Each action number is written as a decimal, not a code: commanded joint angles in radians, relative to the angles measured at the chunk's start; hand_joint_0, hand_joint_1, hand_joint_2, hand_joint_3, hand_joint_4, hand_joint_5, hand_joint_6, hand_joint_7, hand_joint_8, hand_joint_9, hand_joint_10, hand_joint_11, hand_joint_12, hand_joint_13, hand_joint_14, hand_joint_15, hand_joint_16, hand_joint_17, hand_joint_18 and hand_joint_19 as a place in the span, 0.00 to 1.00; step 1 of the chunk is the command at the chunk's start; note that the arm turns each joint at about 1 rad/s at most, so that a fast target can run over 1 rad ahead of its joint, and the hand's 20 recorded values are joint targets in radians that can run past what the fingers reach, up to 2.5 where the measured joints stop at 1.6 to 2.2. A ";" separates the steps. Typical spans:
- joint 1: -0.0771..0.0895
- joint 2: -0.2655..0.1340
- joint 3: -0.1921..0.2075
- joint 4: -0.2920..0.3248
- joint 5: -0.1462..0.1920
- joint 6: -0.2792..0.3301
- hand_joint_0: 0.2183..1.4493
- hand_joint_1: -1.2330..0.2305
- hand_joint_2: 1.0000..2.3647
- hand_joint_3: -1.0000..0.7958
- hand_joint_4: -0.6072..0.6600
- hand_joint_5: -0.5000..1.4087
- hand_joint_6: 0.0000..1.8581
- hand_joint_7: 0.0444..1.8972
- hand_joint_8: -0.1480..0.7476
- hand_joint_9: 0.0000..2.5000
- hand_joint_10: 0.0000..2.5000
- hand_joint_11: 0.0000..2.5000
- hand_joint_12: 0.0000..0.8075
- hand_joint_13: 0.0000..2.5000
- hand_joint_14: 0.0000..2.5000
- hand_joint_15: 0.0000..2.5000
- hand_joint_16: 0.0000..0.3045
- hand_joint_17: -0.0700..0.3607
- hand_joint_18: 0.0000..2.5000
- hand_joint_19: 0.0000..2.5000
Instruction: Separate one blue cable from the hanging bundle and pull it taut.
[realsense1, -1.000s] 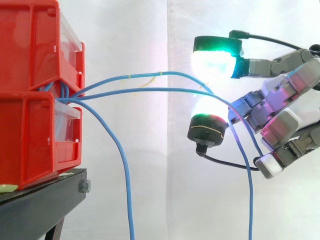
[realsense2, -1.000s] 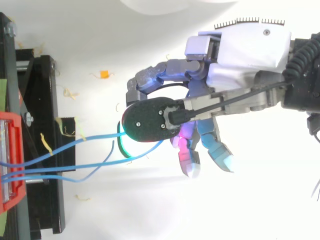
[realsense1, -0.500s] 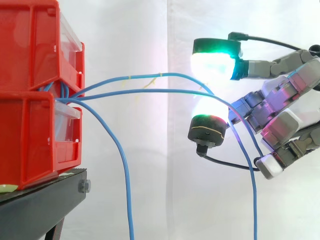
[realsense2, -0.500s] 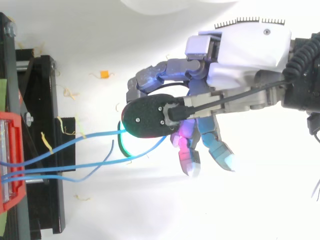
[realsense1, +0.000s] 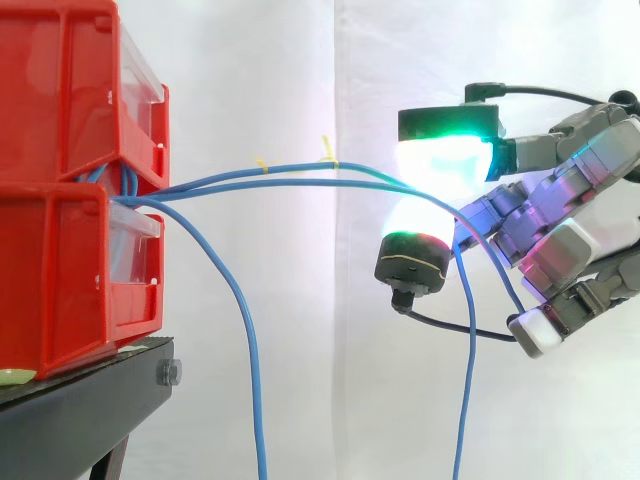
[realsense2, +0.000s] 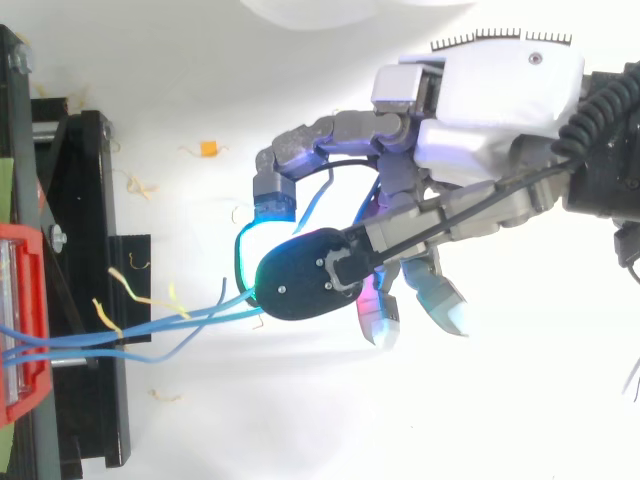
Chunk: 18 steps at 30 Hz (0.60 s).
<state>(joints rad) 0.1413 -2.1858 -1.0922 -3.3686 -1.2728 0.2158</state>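
Blue cables (realsense1: 257, 400) run off the side view's bottom edge. Their roots vanish between the red bins (realsense1: 60, 230), cropped at left. Glare swallows them between the fingers (realsense1: 445, 160).
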 joint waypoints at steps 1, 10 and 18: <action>0.000 0.000 0.000 0.000 0.001 -0.001 0.43 0.34 0.01 0.42 0.53 0.34 0.27 0.66 0.36 0.78 0.01 0.20 0.39 0.55 0.01 0.22 0.14 0.39 0.36 0.23; 0.001 0.001 0.000 0.005 0.001 -0.003 0.43 0.34 0.01 0.42 0.52 0.34 0.27 0.66 0.37 0.78 0.01 0.21 0.40 0.55 0.01 0.22 0.14 0.39 0.36 0.23; 0.001 0.006 0.000 0.002 0.001 -0.004 0.38 0.32 0.00 0.31 0.55 0.33 0.27 0.67 0.38 0.78 0.01 0.20 0.40 0.55 0.01 0.23 0.15 0.40 0.36 0.22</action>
<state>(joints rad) 0.1433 -2.1856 -1.0922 -3.3650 -1.2716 0.2120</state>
